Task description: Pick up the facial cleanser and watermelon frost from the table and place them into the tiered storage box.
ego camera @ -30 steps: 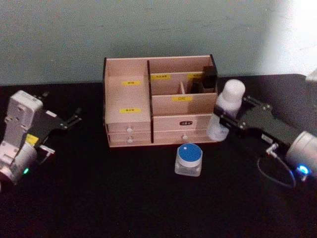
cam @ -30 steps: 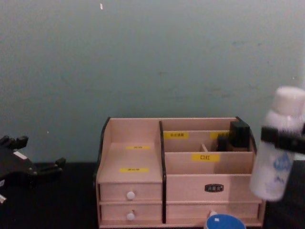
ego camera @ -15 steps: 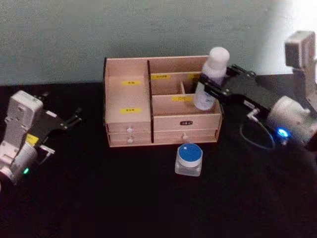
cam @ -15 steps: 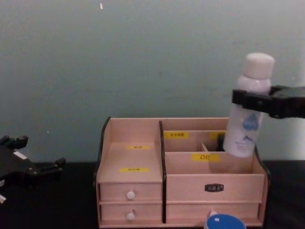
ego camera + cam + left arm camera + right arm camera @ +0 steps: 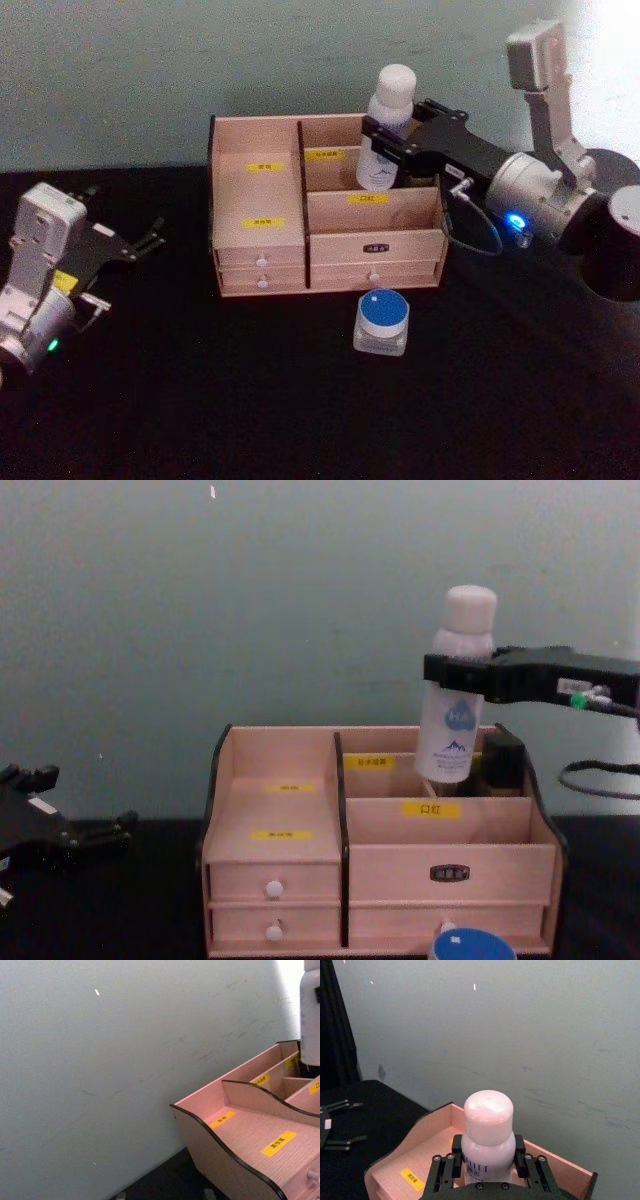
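Cleanser [image 5: 390, 100] hangs upright over the right half of the box [image 5: 330, 245], cap up, with its base low above the back row of slots. The right gripper [image 5: 385, 140] is clenched on its upper body just under the cap. In the right wrist view the fingers [image 5: 444, 1172] press on both sides of the bottle.

The high grip looks deliberate. It leaves the lower body bare, so the bottle can go down between the slot walls before the fingers meet wood. Held upright, it can land on its base and stand.

In the chest view the cleanser's [image 5: 455, 720] base sits lower than the box's back rim. It is just beside a dark item [image 5: 503, 763] already standing in the rightmost back slot. I cannot tell whether the base is inside a slot or only above one. The arm reaches in from the right, above the box's side edge, well above the things lower down.

The jar [image 5: 381, 320] with the blue lid is probably the watermelon frost. It stands on the table [image 5: 250, 400] near the box's front, apart from it and untouched, so that half of the task is not yet done.

The left gripper [image 5: 153, 237] is parked at the left, well apart from the box, its fingers spread and holding nothing.
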